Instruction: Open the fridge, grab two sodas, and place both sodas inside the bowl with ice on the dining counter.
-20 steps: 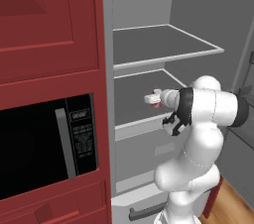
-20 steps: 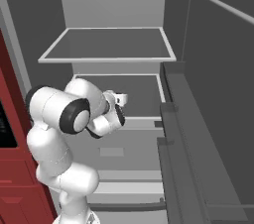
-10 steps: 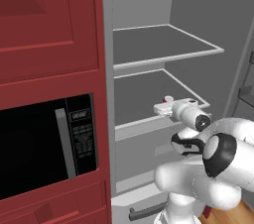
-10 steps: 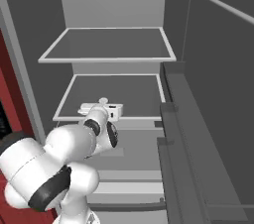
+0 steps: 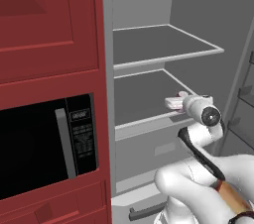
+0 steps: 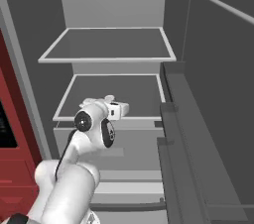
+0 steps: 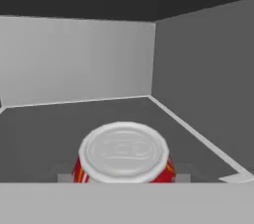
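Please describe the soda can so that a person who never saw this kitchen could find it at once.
Look into the open fridge beside the red cabinets with the black microwave. The can is over the lower glass shelf, right in front of the end effector, near the shelf's front edge. It is small and red with a silver top, the sole coloured thing against the grey interior.

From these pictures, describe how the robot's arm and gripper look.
The arm is glossy white with rounded segments, dark round joint caps and a black cable along its side. An orange-brown patch of wooden floor shows near its base. The gripper end is white and blocky.
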Available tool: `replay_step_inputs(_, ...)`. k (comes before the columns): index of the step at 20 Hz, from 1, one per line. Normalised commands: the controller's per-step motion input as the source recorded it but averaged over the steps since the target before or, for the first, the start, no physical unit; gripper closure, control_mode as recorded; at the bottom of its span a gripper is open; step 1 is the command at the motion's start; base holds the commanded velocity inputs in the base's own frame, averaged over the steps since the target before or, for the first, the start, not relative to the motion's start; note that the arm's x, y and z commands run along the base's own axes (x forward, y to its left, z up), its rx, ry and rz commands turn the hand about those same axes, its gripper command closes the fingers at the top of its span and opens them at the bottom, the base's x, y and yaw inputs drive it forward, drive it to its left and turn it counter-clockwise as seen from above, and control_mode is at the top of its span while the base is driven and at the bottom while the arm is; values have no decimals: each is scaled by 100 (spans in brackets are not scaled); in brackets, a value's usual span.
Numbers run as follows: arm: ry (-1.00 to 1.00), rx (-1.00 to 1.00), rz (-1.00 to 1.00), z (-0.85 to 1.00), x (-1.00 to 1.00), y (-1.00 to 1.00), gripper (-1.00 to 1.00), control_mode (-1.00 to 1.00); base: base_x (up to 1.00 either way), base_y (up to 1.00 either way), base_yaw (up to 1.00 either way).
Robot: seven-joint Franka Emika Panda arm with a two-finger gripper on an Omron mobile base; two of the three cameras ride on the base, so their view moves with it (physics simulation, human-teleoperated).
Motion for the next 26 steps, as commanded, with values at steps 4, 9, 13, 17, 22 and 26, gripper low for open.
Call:
replay_step_inputs(4,36,0,-10,35,-63,-36,100,-100,0,0,0)
replay_step_inputs(9,44,-5,-8,5,-74,-24,100,-100,0,0,0)
replay_step_inputs(13,32,-7,-5,-23,-96,-2,100,-100,0,0,0)
replay_step_inputs(17,15,0,-2,-15,-100,0,100,-100,0,0,0)
replay_step_inputs(22,0,0,0,11,-87,3,100,-100,0,0,0)
replay_step_inputs(26,-24,0,0,62,-63,0,100,-100,0,0,0)
